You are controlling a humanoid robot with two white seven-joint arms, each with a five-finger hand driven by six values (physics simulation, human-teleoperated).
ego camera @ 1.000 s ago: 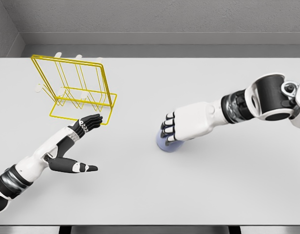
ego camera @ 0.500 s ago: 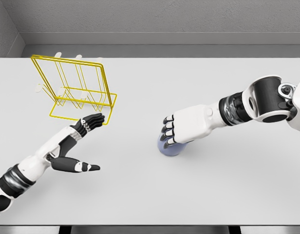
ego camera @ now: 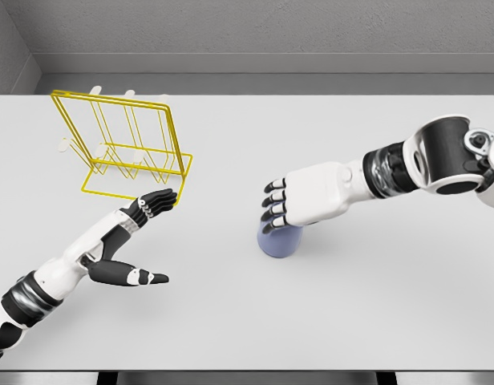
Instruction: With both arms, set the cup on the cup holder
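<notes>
Right hand [ego camera: 299, 207] comes in from the right side, palm turned down, sitting over the top of the cup [ego camera: 279, 241]. Fingers [ego camera: 271, 210] curl downward over the cup's upper left edge – looks like a top grasp, but whether the pads actually press the rim can't be told from this angle, since the hand hides the cup's top. Only the lower part of the cup shows: pale blue-lavender, standing upright on the white table [ego camera: 327, 321], roughly mid-table, a bit right of centre.

Left hand [ego camera: 139, 233] enters from lower left, fingers spread and relaxed – holding nothing. Index & neighbouring fingers stretch toward the yellow wire cup holder [ego camera: 123, 144], tips near the front edge of its base; contact can't be confirmed. Thumb [ego camera: 139, 277] sticks out to the right, well apart from the other fingers.

Cup holder stands at the table's far left, upright wire frames tilted slightly, well apart from the cup. Cup isn't on the holder.
</notes>
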